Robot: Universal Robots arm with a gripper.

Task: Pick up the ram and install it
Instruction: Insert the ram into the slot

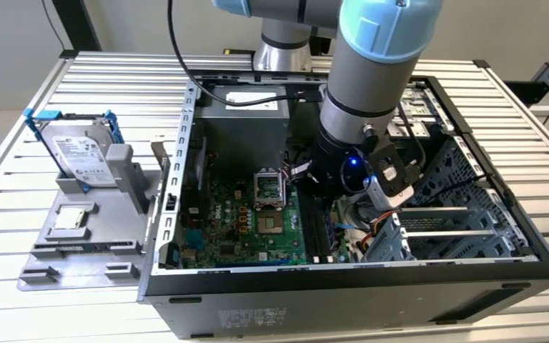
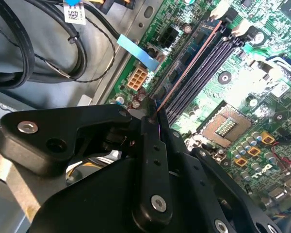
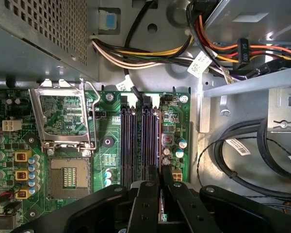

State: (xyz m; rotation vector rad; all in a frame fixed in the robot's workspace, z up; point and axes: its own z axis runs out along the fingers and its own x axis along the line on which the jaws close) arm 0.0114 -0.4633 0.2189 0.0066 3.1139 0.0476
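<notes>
Ribbed metal table (image 1: 26, 179), open steel case (image 1: 351, 286), black tool (image 3: 160, 187) pinching thin flat ram (image 2: 189, 65) (edge-on), above slots (image 3: 136, 141)

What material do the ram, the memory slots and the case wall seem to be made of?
Ram: seen edge-on, a thin stick; laminated circuit board, with dark chips on the face that shows in the second wrist view.
Memory slots: dark moulded plastic, matte, in long ribbed rows.
Case wall: sheet metal, bare grey, with punched holes and folded edges.
Gripper fingers: black, matte, with screws; metal or hard plastic, unclear.
</notes>
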